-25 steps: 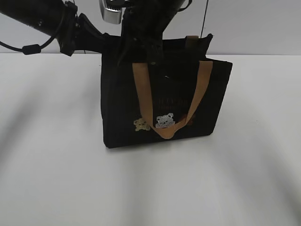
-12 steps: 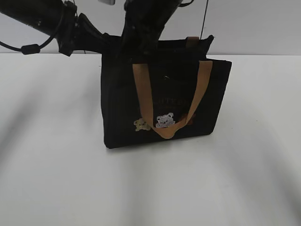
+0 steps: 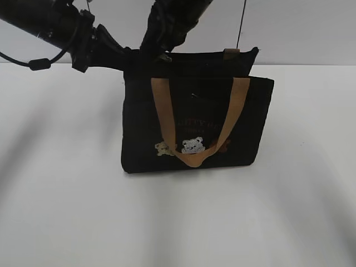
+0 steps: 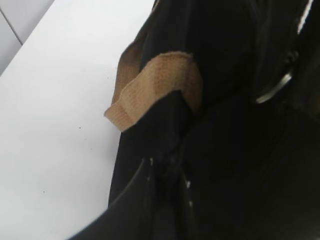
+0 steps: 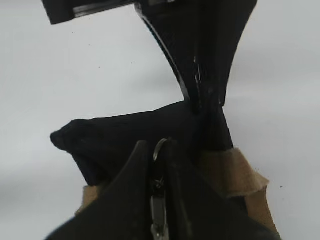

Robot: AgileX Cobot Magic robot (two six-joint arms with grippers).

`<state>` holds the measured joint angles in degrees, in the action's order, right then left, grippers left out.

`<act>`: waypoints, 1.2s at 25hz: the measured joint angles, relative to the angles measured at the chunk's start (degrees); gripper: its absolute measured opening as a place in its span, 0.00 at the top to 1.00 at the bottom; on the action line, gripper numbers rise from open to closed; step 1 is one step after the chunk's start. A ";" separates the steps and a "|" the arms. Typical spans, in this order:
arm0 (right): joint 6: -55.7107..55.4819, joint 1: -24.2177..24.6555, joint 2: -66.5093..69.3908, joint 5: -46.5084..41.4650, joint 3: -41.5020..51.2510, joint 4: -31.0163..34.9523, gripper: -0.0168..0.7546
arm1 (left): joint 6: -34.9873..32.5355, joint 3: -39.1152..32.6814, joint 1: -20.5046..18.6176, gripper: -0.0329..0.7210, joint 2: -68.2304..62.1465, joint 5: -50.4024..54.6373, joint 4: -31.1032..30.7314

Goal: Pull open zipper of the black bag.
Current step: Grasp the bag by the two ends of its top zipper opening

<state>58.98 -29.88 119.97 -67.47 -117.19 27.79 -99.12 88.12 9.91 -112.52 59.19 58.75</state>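
We see small boxy black fabric bag (image 3: 192,119) with tan webbing handles (image 3: 192,125) standing upright on white table (image 3: 67,211). Right gripper (image 5: 160,170) clenched on silvery metal zipper pull (image 5: 159,200) at bag's top edge. Left gripper (image 4: 167,175) pinching black fabric at bag's top corner, beside tan handle end; exact hold seems firm, though view is dark.

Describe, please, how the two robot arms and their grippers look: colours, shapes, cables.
Both arms are black. The left arm is a thick tube with ribbed joint rings and a thin black cable looping beneath it. The right arm is equally dark. The left gripper and right gripper have curved, tapering black fingers with small scuffs.
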 joint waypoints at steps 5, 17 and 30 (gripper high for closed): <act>-2.27 1.33 -0.34 0.00 0.06 0.18 0.93 | 0.91 0.00 0.12 0.89 -0.04 0.01 -1.28; -3.87 9.62 -2.43 -2.40 0.51 2.70 0.94 | 2.56 0.19 0.73 0.89 -0.06 -0.23 -1.79; -3.92 15.59 -3.32 -2.85 0.41 -4.55 1.00 | 2.56 0.11 0.09 0.89 -0.64 -1.07 -5.16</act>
<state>55.07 -14.29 116.65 -70.32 -116.79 23.24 -96.56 88.23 10.00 -113.16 58.12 53.58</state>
